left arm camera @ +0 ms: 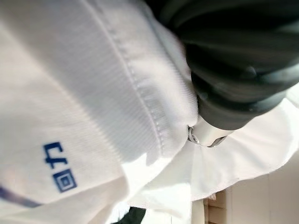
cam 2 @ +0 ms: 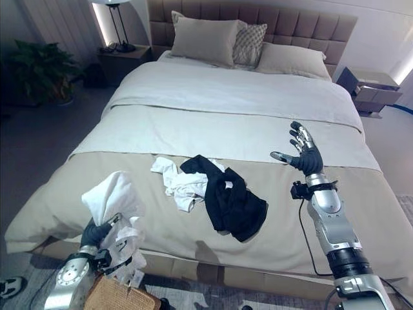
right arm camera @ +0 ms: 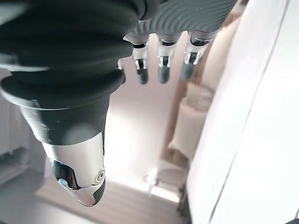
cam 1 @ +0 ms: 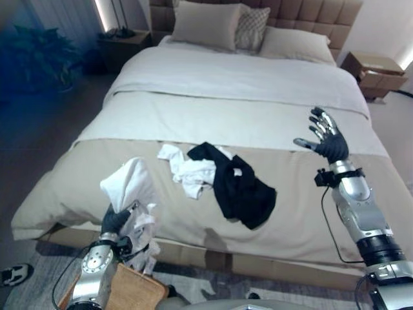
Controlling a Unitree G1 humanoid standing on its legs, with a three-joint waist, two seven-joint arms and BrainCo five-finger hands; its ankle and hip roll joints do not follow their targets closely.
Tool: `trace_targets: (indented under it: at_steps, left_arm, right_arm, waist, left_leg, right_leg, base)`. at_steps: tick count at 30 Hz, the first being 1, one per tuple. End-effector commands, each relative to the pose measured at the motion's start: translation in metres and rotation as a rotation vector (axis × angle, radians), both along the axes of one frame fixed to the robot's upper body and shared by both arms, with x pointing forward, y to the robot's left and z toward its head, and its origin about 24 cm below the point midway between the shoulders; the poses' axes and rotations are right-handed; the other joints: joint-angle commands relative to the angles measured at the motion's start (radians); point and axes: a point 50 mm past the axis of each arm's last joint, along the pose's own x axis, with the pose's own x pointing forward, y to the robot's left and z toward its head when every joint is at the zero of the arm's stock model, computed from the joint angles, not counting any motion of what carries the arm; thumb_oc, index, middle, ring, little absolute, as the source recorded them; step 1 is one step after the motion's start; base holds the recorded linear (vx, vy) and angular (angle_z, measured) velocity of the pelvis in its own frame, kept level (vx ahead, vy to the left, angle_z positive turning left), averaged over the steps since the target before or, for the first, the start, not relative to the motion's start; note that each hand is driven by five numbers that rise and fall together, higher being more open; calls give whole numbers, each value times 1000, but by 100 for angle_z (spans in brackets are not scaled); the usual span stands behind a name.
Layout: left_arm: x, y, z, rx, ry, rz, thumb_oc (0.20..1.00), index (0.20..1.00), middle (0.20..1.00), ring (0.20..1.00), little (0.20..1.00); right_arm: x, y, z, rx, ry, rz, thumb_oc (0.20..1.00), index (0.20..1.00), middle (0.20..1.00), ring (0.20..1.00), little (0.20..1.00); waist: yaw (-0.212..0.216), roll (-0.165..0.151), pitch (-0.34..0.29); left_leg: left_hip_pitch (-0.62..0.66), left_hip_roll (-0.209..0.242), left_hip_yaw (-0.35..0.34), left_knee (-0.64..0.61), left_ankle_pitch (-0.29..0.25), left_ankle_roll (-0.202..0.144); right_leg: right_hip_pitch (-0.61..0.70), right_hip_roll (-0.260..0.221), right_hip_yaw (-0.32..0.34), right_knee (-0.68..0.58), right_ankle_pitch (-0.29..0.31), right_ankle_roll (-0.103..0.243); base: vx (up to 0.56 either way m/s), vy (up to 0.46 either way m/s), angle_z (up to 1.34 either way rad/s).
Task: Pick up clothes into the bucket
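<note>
The left hand (cam 1: 115, 219) grips a white cloth (cam 1: 129, 184) right above the woven bucket (cam 1: 132, 290), so it goes straight down; the right hand (cam 1: 328, 139) is spread wide and empty; more clothes (cam 1: 219, 181) lie on the bed (cam 1: 258, 97).

The white garment (left arm camera: 84, 93) was ribbed matt knit cloth; the basket (cam 1: 132, 290) was coarse woven wicker; the headboard (cam 2: 303, 29) was tufted padded fabric.

Bed (cam 1: 245, 110) with tufted headboard (cam 1: 303, 16) and pillows (cam 1: 206, 24) was flanked by nightstands (cam 1: 374, 71); potted plant (cam 2: 39, 71) was noted at left wall.
</note>
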Motion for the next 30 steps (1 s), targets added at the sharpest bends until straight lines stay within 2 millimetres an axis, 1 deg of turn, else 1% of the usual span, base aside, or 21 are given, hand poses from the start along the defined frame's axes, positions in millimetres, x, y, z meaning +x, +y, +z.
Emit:
trace_targets:
  at_steps: [1, 5, 7, 9, 13, 15, 16, 18, 20, 22, 24, 27, 30]
  left_arm:
    - [20, 16, 38, 125, -193, 59, 200, 200, 200, 200, 200]
    - [30, 15, 49, 139, -251, 93, 200, 200, 200, 200, 200]
    - [36, 13, 55, 131, -285, 106, 200, 200, 200, 200, 200]
    - [44, 13, 66, 125, -341, 127, 200, 200, 200, 200, 200]
    - [56, 9, 77, 136, -387, 157, 200, 200, 200, 200, 200]
    - [62, 6, 80, 128, -415, 212, 200, 200, 200, 200, 200]
    - [64, 6, 80, 121, -422, 236, 200, 200, 200, 200, 200]
    - [71, 3, 83, 101, -438, 279, 200, 200, 200, 200, 200]
    - [80, 3, 88, 82, -453, 317, 200, 200, 200, 200, 200]
    - [87, 3, 93, 85, -459, 335, 200, 200, 200, 200, 200]
    - [92, 4, 98, 84, -470, 369, 200, 200, 200, 200, 200]
    - [100, 10, 109, 93, -498, 417, 200, 200, 200, 200, 200]
    - [101, 15, 115, 88, -525, 483, 200, 200, 200, 200, 200]
  right_arm:
    - [2, -2, 21, -1, -139, -41, 1000, 1000, 1000, 1000, 1000]
    - [0, 0, 10, 0, -104, -44, 1000, 1000, 1000, 1000, 1000]
    - [-1, 1, 5, 7, -91, -50, 1000, 1000, 1000, 1000, 1000]
    - [-2, 5, 5, 25, -112, -48, 1000, 1000, 1000, 1000, 1000]
    - [-1, 12, 1, 68, -115, -41, 1000, 1000, 1000, 1000, 1000]
    - [-3, 13, -2, 64, -113, -50, 1000, 1000, 1000, 1000, 1000]
    - [-4, 14, -5, 64, -107, -56, 1000, 1000, 1000, 1000, 1000]
    - [-3, 14, -14, 84, -80, -78, 1000, 1000, 1000, 1000, 1000]
    - [-2, 16, -18, 104, -68, -84, 1000, 1000, 1000, 1000, 1000]
    - [0, 19, -20, 110, -61, -85, 1000, 1000, 1000, 1000, 1000]
    - [1, 22, -18, 114, -69, -77, 1000, 1000, 1000, 1000, 1000]
    - [3, 26, -13, 124, -92, -69, 1000, 1000, 1000, 1000, 1000]
    - [2, 26, -8, 118, -117, -68, 1000, 1000, 1000, 1000, 1000]
  waist:
    - [34, -35, 28]
    - [51, -36, 102]
    - [62, -36, 143]
    - [70, -35, 189]
    - [80, -37, 212]
    - [80, -43, 226]
    - [79, -46, 229]
    - [80, -50, 235]
    - [74, -57, 252]
    - [68, -60, 262]
    - [61, -64, 280]
    - [46, -68, 300]
    - [36, -77, 315]
  left_leg:
    - [-93, 16, -6, 165, -81, 36]
    - [-165, 11, -48, 203, -73, 42]
    - [-218, 8, -78, 234, -66, 39]
    - [-300, 8, -111, 291, -67, 31]
    - [-434, 4, -155, 372, -65, 18]
    - [-493, 5, -176, 396, -63, 14]
    - [-503, 7, -188, 407, -87, 6]
    - [-543, 8, -200, 423, -88, 6]
    - [-603, 5, -211, 460, -91, 6]
    - [-636, 3, -215, 483, -99, 11]
    - [-675, 0, -218, 521, -111, 19]
    - [-739, -2, -216, 576, -134, 35]
    - [-793, -6, -215, 638, -159, 47]
  right_leg:
    - [-61, -90, -29, 152, 10, 30]
    - [-137, -126, -65, 283, -16, 27]
    - [-167, -140, -89, 335, -34, 19]
    - [-223, -154, -109, 401, -64, 12]
    - [-311, -168, -147, 493, -111, -6]
    - [-356, -168, -167, 535, -130, -12]
    - [-372, -164, -156, 561, -159, -3]
    - [-412, -167, -158, 594, -175, -7]
    - [-466, -173, -156, 639, -189, -9]
    - [-503, -175, -146, 661, -198, -14]
    - [-545, -181, -136, 692, -202, -14]
    - [-625, -188, -104, 740, -207, -14]
    - [-677, -188, -82, 768, -211, -17]
  base:
    - [-93, 27, 13]
    - [-147, 9, 18]
    - [-181, -37, 49]
    - [-208, -67, 55]
    - [-115, -57, 60]
    - [-45, -82, 46]
    - [6, -82, 48]
    - [-11, -43, 40]
    - [-82, 1, 25]
    - [-69, 27, 10]
    - [-48, 38, 3]
    - [-49, 66, -2]
    - [-30, 58, -17]
